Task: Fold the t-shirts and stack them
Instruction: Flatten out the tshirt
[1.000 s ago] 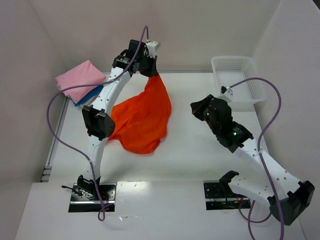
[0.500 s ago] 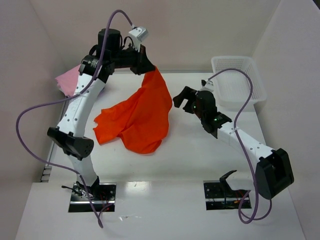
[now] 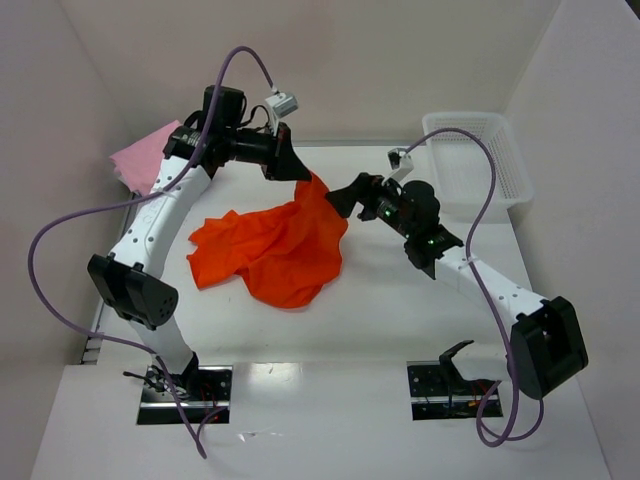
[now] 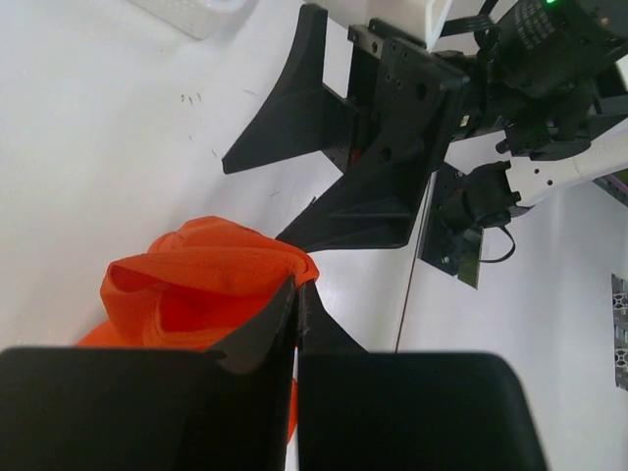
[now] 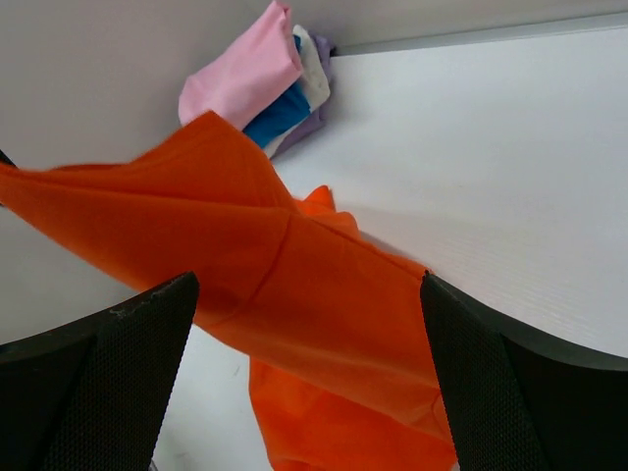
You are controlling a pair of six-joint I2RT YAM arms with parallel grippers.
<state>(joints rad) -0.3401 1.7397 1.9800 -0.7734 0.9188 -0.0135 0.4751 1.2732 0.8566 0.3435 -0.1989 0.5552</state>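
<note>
At the far left corner of the table (image 3: pixel 400 310) the pink t-shirt (image 3: pixel 138 158) lies folded on the blue t-shirt (image 5: pixel 280 113) as a small stack. To the right of it, the left gripper (image 3: pixel 303 172) is closed tight on one edge of the orange t-shirt (image 3: pixel 270 245) and holds that edge up. The rest of the cloth hangs down and lies crumpled on the surface. The right gripper (image 3: pixel 338 200) stands wide open just beside the lifted edge and holds nothing. The cloth looks light, soft and limp, so I think it will sag. A hem near the raised part seems the best place to pinch. The white basket (image 3: pixel 470 150) is well apart, far right.
</note>
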